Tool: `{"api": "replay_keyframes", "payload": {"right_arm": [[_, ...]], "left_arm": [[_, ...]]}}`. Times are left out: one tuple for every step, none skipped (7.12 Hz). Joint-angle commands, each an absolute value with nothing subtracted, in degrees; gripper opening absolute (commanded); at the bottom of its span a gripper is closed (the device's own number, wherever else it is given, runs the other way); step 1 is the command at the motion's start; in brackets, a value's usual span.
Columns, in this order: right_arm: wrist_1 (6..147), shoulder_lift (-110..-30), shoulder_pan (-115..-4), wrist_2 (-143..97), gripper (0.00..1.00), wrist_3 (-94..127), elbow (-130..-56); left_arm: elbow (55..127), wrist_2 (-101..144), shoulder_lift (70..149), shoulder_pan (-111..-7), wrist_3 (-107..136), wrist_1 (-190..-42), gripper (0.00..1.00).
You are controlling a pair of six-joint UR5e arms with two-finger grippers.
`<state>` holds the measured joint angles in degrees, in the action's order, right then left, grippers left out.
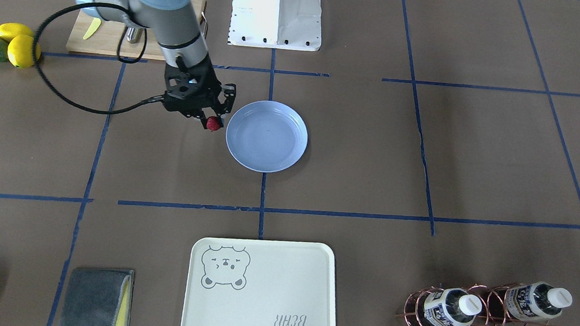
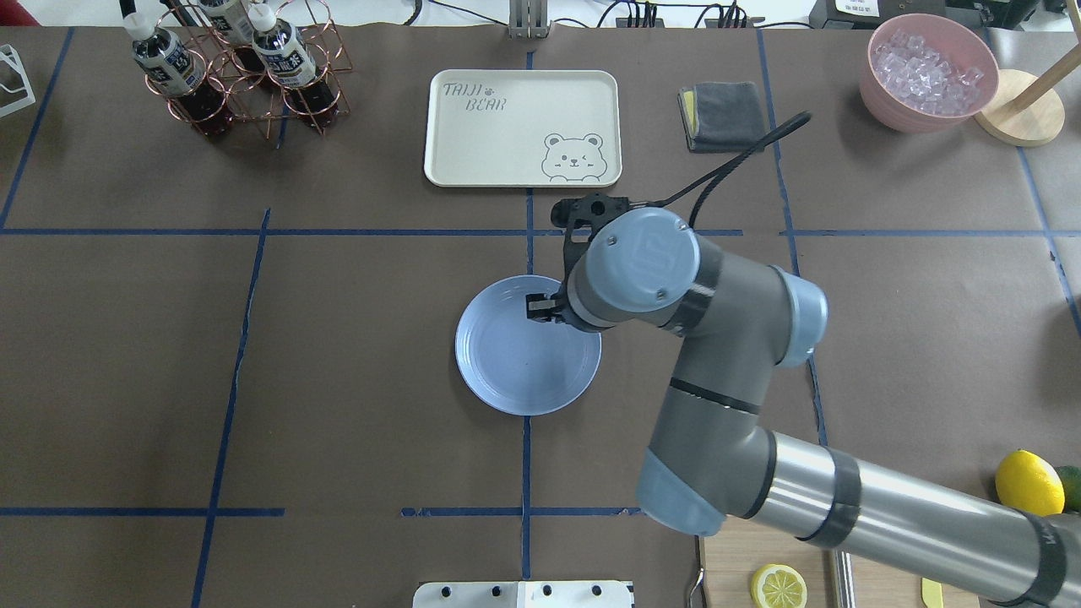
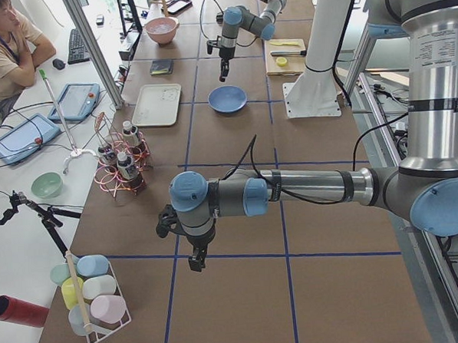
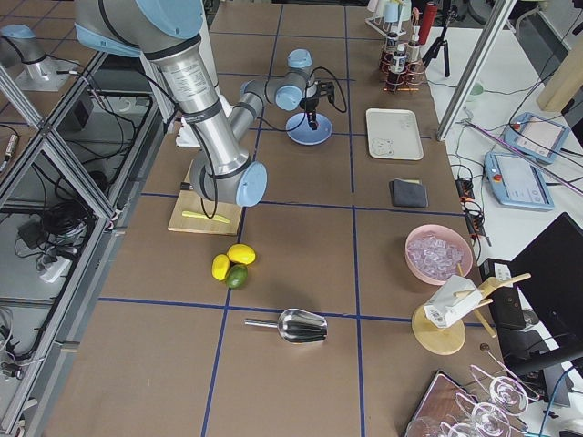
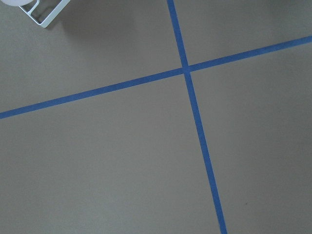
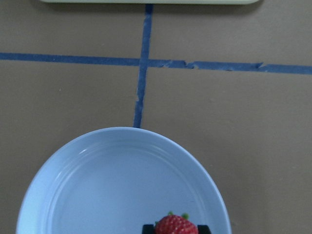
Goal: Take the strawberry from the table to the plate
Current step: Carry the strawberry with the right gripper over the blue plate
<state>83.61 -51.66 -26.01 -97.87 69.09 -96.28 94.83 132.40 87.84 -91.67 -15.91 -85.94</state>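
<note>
My right gripper (image 1: 212, 120) is shut on the strawberry (image 1: 213, 124), a small red berry held well above the table (image 1: 426, 169) at the rim of the light-blue plate (image 1: 266, 136). In the right wrist view the strawberry (image 6: 176, 225) sits between the jaws over the near rim of the plate (image 6: 112, 185). From overhead the right wrist covers the berry, and only a black fingertip (image 2: 537, 306) shows over the plate (image 2: 515, 371). My left gripper (image 3: 195, 258) hangs over bare table far from the plate, and I cannot tell whether it is open or shut.
A cream bear-print tray (image 1: 259, 292) lies beyond the plate. A copper rack of bottles (image 1: 486, 317), a grey cloth (image 1: 97, 299) and a pink bowl of ice (image 2: 927, 72) line the far side. Lemons and a lime (image 1: 14, 44) sit beside a wooden board (image 1: 107, 36).
</note>
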Motion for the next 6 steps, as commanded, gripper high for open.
{"api": "replay_keyframes", "payload": {"right_arm": [[83.7,-46.7,-21.5,-93.3,0.0,72.5,-88.6],[83.7,-46.4,-20.9,-93.2,0.0,72.9,-87.9],[83.8,-46.2,-20.9,-93.2,0.0,72.9,-87.4],[83.7,-46.2,-20.9,-93.1,0.0,72.9,-87.1],[83.7,-46.3,-20.9,-93.1,0.0,72.8,-87.0],[83.7,-46.3,-20.9,-91.7,0.0,72.8,-86.8]], "left_arm": [[94.8,132.4,87.8,-91.7,-15.9,-86.0,1.0],[94.8,132.5,87.8,-91.7,-15.9,-86.0,1.0],[94.8,132.5,87.8,-91.7,-15.9,-86.0,1.0],[94.8,132.5,87.8,-91.7,-15.9,-86.0,1.0],[94.8,132.5,87.8,-91.7,-15.9,-86.0,1.0],[94.8,132.5,87.8,-91.7,-16.0,-86.0,1.0]]}}
